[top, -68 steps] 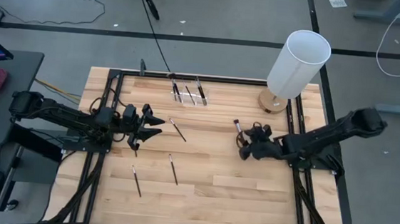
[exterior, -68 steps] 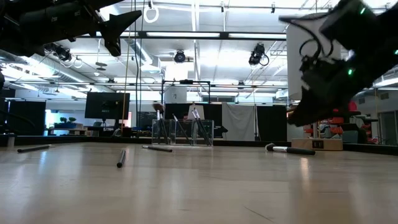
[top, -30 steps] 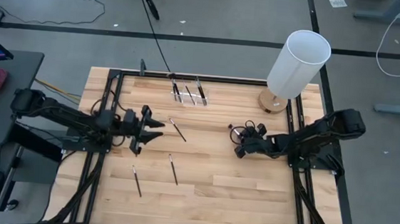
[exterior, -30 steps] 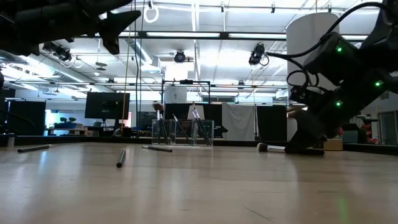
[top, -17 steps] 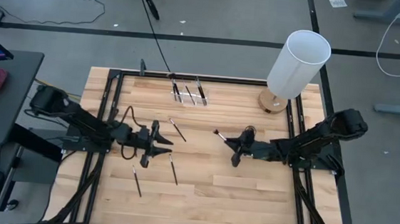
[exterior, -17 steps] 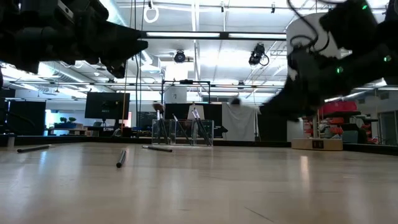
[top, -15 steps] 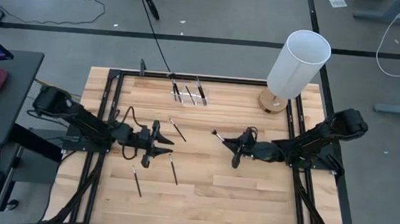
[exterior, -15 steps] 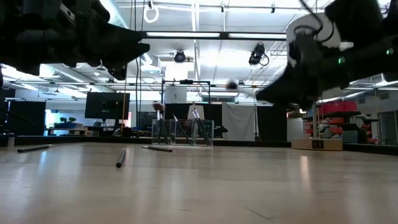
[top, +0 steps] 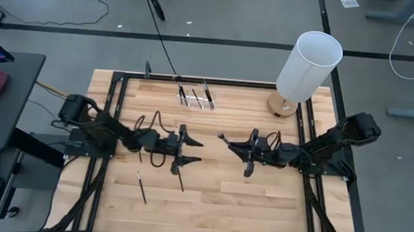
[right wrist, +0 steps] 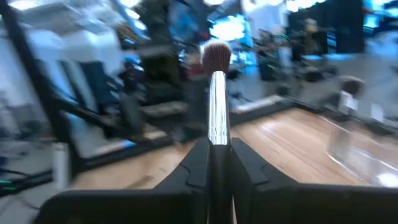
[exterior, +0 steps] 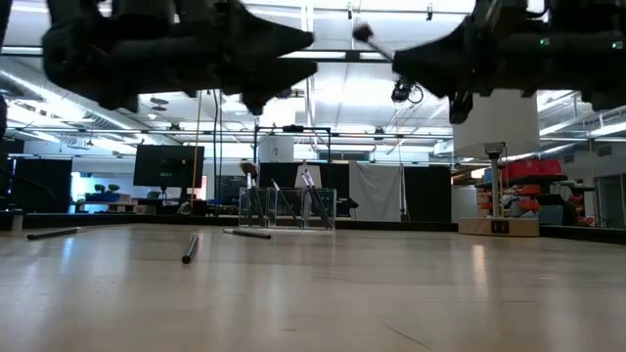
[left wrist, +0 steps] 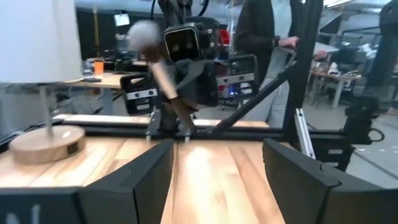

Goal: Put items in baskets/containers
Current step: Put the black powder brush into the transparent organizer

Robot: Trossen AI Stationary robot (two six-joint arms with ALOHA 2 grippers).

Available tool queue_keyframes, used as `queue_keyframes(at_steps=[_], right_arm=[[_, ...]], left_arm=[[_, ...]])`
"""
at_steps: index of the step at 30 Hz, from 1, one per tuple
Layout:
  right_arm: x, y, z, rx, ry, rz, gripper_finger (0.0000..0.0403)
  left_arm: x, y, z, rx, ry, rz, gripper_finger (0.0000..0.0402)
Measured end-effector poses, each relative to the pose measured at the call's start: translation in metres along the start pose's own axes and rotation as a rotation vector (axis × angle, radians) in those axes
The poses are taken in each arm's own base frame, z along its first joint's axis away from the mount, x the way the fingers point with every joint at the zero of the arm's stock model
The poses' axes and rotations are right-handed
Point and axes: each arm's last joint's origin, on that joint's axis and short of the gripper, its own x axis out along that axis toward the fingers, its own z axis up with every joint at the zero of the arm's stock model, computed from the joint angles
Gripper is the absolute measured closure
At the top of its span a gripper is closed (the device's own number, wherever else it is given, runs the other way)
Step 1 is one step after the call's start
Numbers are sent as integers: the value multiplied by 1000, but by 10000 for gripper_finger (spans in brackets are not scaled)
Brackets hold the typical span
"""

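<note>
My right gripper point(top: 234, 143) hovers above the table's middle, shut on a slim makeup brush point(right wrist: 217, 93) with a silver ferrule and a brown tuft point(top: 222, 138). My left gripper point(top: 197, 151) faces it from the table's left, open and empty, also up in the air point(exterior: 293, 54). The clear organiser box point(top: 195, 96) stands at the far edge with several brushes upright in it. Three loose brushes lie flat on the wood: one point(top: 141, 187) near the left, two point(top: 180, 178) partly under my left gripper. My right gripper pinches the brush's handle point(right wrist: 217, 152) between its two fingers, below the silver ferrule. The fingers come level from the table's right and lie along the brush. The brush is lifted clear; its tuft end point(exterior: 362, 31) sticks out beyond the fingertips, tilted up toward the table's left.
A tall white cylinder on a round wooden base point(top: 299, 68) stands at the far right corner. Black rails point(top: 111, 108) frame the table. A person point(left wrist: 261, 37) stands beyond the table in the left wrist view. Bare wood lies along the near edge.
My right gripper has lifted the brush off the table and carried it up and toward the table's left, tuft end leading. My left gripper has gone toward the table's right and a little nearer, still open, so the two grippers now face each other.
</note>
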Motion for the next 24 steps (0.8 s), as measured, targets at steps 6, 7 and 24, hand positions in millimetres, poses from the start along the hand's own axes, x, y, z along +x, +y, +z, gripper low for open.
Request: queue_keyframes(at_steps=[6, 7, 24], right_arm=[[-5, 13, 7, -21, -68, 111, 374], [-6, 16, 8, -25, -82, 122, 374], [-8, 45, 15, -142, -125, 211, 374]], left_arm=[[35, 8, 8, -14, -66, -87, 152], [41, 9, 10, -9, -79, -94, 152], [88, 12, 26, -2, -66, -124, 152]])
